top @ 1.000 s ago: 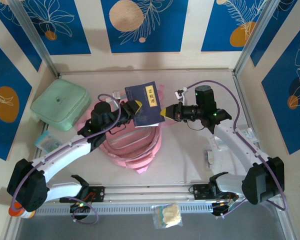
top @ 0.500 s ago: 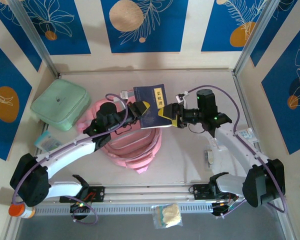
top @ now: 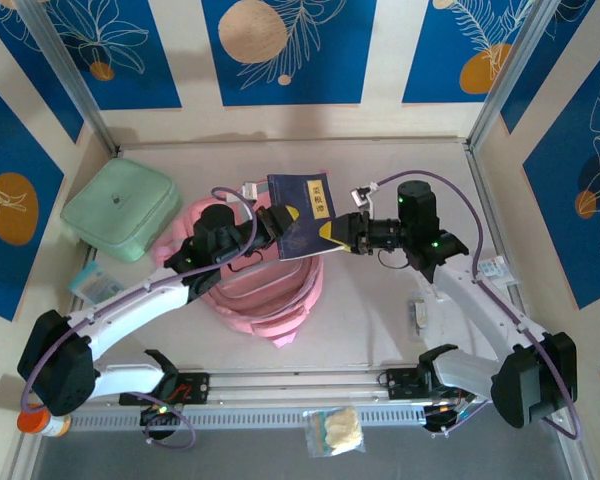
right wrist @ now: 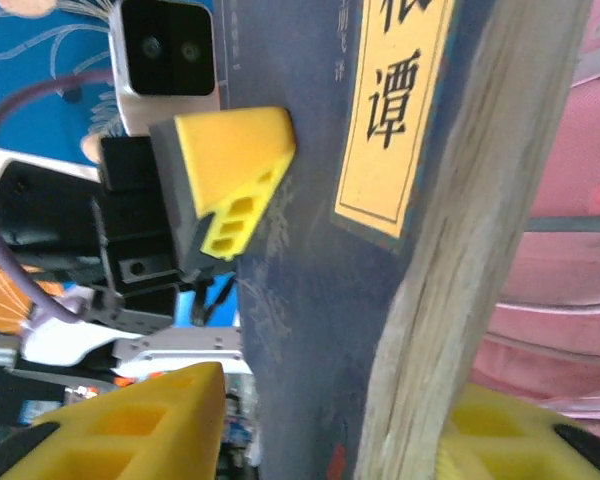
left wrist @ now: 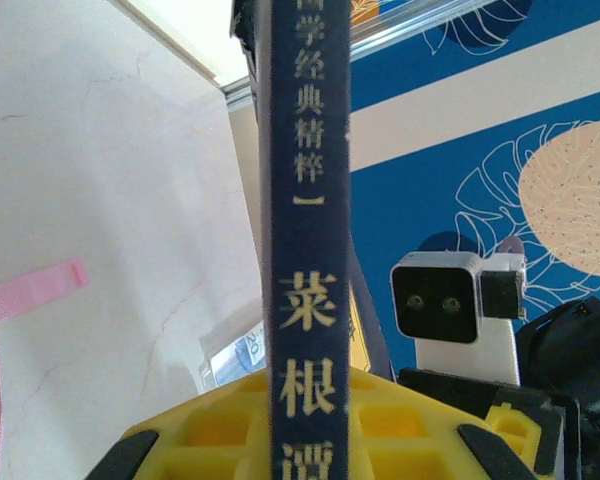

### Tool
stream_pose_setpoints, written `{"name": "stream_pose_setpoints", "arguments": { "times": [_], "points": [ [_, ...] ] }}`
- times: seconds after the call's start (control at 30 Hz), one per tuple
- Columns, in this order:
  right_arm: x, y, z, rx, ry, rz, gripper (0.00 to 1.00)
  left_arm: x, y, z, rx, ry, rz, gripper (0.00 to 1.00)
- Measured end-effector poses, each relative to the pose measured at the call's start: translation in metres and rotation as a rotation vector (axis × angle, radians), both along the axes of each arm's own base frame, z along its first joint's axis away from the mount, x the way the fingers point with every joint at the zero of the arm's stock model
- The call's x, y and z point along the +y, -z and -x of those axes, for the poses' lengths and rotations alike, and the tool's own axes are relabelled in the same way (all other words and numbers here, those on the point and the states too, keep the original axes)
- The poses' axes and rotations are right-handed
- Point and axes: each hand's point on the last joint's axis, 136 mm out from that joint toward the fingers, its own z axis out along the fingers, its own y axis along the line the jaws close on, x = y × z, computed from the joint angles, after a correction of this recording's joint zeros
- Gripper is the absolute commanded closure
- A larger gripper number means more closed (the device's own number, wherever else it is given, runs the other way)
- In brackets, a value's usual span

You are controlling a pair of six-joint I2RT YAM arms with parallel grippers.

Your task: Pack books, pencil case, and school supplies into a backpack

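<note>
Left tool [top: 277,222] alone pinches the book [top: 298,205], held up over the backpack [top: 270,295]. Left wrist gives the gilt-lettered spine [left wrist: 305,250]; right wrist gives page edges [right wrist: 460,260], the cover label [right wrist: 395,110] and the left finger [right wrist: 225,165] pressed there.

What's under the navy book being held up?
The pink backpack lies beneath the navy book, gripped by the left end effector alone. The book hides the backpack's far part.
</note>
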Motion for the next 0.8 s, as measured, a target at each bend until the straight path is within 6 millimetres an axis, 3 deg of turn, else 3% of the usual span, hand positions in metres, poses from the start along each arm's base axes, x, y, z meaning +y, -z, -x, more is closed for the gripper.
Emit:
{"name": "stream_pose_setpoints", "arguments": {
  "times": [0.13,0.23,0.33,0.47,0.67,0.8],
  "points": [
    [-0.002,0.010,0.000,0.029,0.016,0.040,0.92,0.001,0.007,0.000,-0.002,-0.002,-0.037,0.97],
    [-0.003,0.015,0.000,0.038,0.022,0.057,0.95,0.002,0.011,0.000,-0.004,-0.004,-0.060,0.76],
    [-0.009,0.022,-0.002,0.051,0.039,0.082,0.96,0.004,0.020,0.001,-0.003,-0.003,-0.118,0.63],
    [-0.024,0.031,-0.005,0.064,0.102,0.132,0.97,0.010,0.036,0.005,-0.027,0.010,-0.291,0.57],
    [-0.050,0.057,0.009,0.114,0.170,0.180,0.96,0.001,0.042,0.037,-0.181,0.133,-0.604,0.43],
    [-0.069,0.077,0.017,0.165,0.222,0.219,0.96,-0.003,0.070,0.050,-0.251,0.243,-0.852,0.38]
  ]
}}
